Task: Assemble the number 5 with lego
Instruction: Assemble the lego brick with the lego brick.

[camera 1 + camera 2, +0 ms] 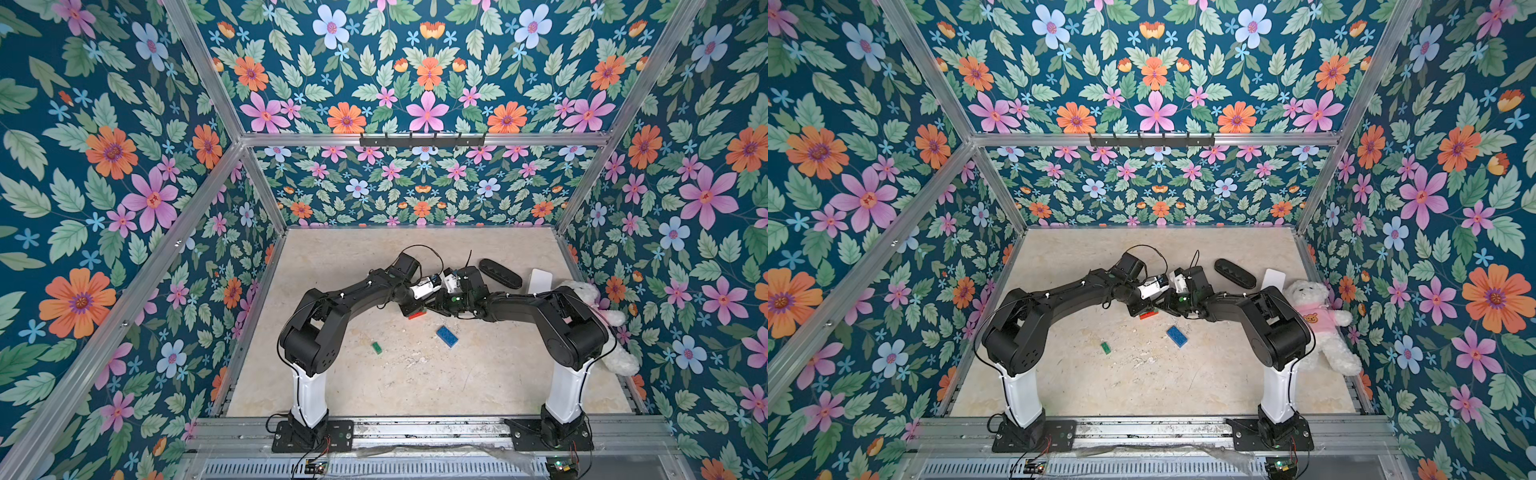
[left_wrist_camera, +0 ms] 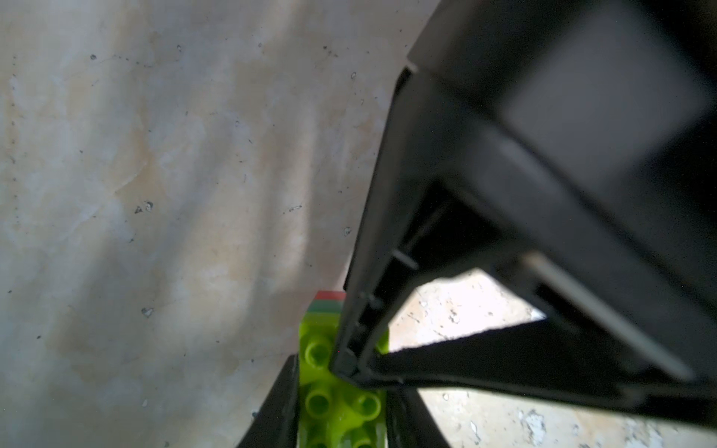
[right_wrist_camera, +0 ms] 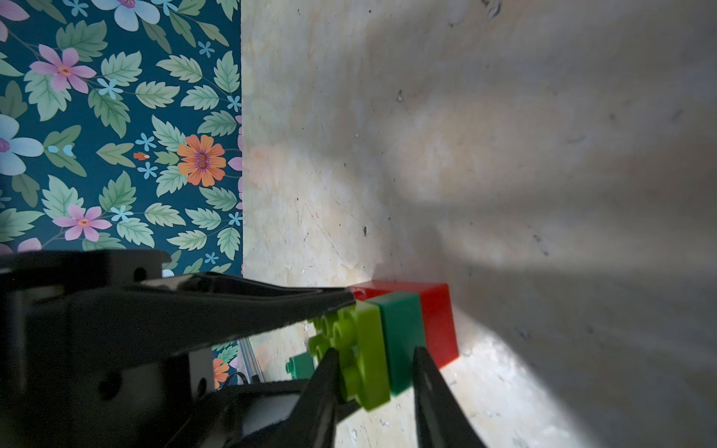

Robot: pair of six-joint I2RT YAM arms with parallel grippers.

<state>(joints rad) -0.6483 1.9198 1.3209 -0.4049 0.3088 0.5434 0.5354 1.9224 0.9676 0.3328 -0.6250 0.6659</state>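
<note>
A lego stack of a lime-green brick, a dark green brick and a red brick lies low on the table. My left gripper is shut on the lime brick's two long sides. My right gripper closes across the layers, one finger on the lime studs, the other against the dark green and red side. In both top views the two grippers meet over the red brick and hide the rest of the stack. A blue brick and a small dark green brick lie loose nearer the front.
A black oblong case and a white card lie behind the right arm. A white teddy bear in a pink top sits against the right wall. Flowered walls enclose the table on three sides.
</note>
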